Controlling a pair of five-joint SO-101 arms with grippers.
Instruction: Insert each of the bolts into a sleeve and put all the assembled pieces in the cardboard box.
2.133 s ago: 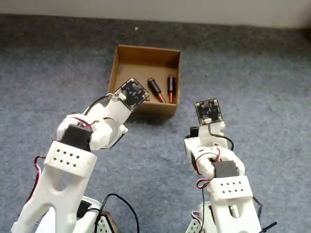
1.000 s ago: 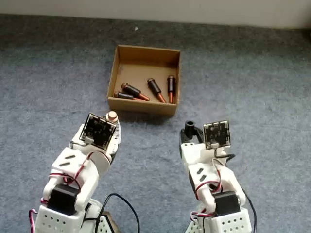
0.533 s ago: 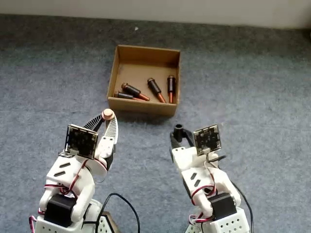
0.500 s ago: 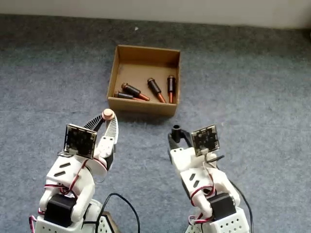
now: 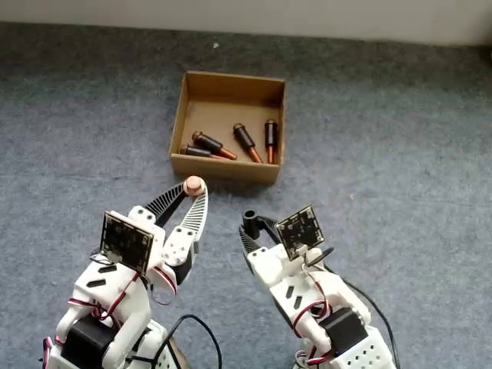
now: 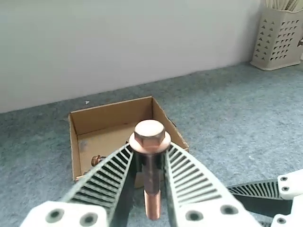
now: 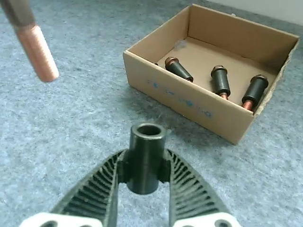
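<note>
Left pincer (image 5: pixel 192 194) pinches a bolt (image 5: pixel 194 185); right pincer (image 5: pixel 250 232) clamps a sleeve (image 5: pixel 250 221) at its 4 o'clock, apart. The box (image 5: pixel 223 167), at 12 o'clock, holds four assemblies (image 5: pixel 244 137). A misaligned approach could jam the bolt against the sleeve's rim or twist either part loose.

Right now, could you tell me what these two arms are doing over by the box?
The two arms are mid-assembly. The left claw holds a copper-coloured bolt just below its head, and the right claw holds a black sleeve with its open end up. The two parts are apart, not yet joined, in front of the cardboard box. Four assembled pieces already lie inside the box.
</note>
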